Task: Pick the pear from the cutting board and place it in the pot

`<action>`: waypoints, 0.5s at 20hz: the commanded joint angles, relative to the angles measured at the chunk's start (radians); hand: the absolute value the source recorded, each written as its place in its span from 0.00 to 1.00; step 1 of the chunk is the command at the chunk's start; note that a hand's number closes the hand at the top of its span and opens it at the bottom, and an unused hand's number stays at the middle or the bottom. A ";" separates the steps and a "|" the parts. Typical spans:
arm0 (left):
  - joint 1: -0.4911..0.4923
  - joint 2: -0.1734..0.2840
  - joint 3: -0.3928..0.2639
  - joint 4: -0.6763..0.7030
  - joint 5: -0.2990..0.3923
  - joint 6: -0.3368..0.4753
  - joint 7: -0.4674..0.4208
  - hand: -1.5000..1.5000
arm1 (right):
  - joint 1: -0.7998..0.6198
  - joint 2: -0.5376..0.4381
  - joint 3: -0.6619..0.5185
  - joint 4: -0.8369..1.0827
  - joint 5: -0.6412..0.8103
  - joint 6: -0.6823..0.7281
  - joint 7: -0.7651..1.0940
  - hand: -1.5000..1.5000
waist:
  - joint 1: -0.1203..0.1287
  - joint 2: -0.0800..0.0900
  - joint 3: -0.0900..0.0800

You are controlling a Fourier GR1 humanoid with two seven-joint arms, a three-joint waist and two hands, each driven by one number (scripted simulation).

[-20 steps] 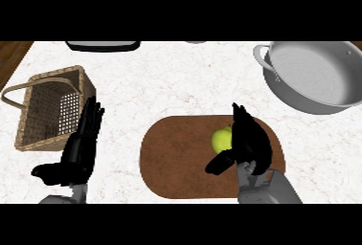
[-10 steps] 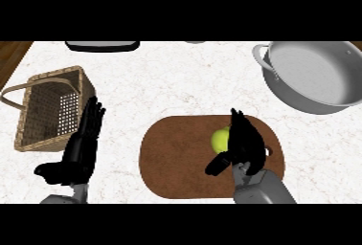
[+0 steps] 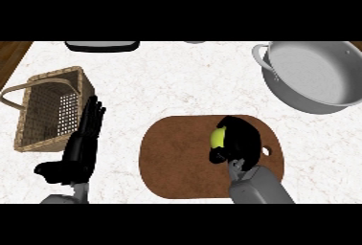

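A: Closed in over the last second: the right robot hand, earlier spread above the yellow-green pear with fingers pointing up the board, now curled over the fruit's right side and top, thumb tucked low beside it.

B: Wrapped round it, then? Or merely resting on it?

A: Curled round, by the look of the fingers. Only a sliver of the pear showing at the left of the palm; the rest hidden under the black fingers. Whether fully pinched, hard to say from above.

B: And the pear's place?

A: On the brown oval wooden cutting board, towards its upper right, not lifted as far as can be judged. Board lying flat on the white marbled tabletop.

B: The target?

A: Grey round metal pot, up and to the right, well apart from the board, mouth open and nothing seen inside.

B: The other side?

A: Left robot hand held still above the tabletop, fingers straight, just beside the woven wicker basket. Holding nothing. Unchanged from before.

B: Meaning for the job?

A: Grasp step seemingly near complete. Next, most likely: lift clear of the board, carry up and rightward over the pot's rim, release inside. Main risk: a rounded fruit slipping out on the lift.
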 commanded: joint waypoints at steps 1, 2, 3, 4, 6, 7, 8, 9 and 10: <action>0.008 0.003 0.024 -0.018 -0.003 -0.015 0.018 0.50 | -0.043 0.012 -0.024 0.046 0.071 -0.014 0.072 1.00 | 0.001 0.000 0.000; -0.009 -0.029 0.001 -0.007 -0.033 0.007 0.035 0.50 | 0.039 -0.013 -0.023 -0.029 0.077 -0.012 0.020 1.00 | -0.004 0.000 0.000; 0.032 -0.003 0.000 -0.097 -0.040 0.011 0.067 0.50 | 0.013 0.006 -0.033 0.058 0.100 -0.045 -0.002 1.00 | 0.001 0.000 0.000; 0.080 -0.013 0.010 -0.072 -0.023 -0.026 0.007 0.50 | -0.027 0.012 -0.041 0.016 0.079 0.030 0.032 1.00 | 0.001 0.000 0.000; 0.060 -0.021 0.023 -0.044 -0.030 -0.034 0.003 0.50 | -0.004 0.002 -0.054 0.063 0.119 -0.036 -0.047 1.00 | 0.000 0.000 0.000; 0.070 -0.031 0.000 -0.120 -0.054 -0.011 0.053 0.50 | -0.038 0.012 -0.031 0.068 0.083 -0.040 0.009 1.00 | 0.002 0.000 0.000; -0.033 -0.024 0.060 -0.004 -0.025 -0.037 0.038 0.50 | -0.064 0.012 -0.039 0.033 0.105 0.008 0.039 1.00 | -0.002 0.001 0.000; 0.022 -0.072 0.009 0.026 -0.064 -0.007 -0.024 0.50 | -0.015 0.011 -0.020 0.000 0.165 0.008 0.013 1.00 | -0.004 0.000 0.000; 0.057 -0.006 0.042 -0.038 -0.028 -0.060 0.003 0.50 | -0.145 0.000 -0.128 0.214 0.113 -0.040 -0.116 1.00 | 0.008 0.002 0.000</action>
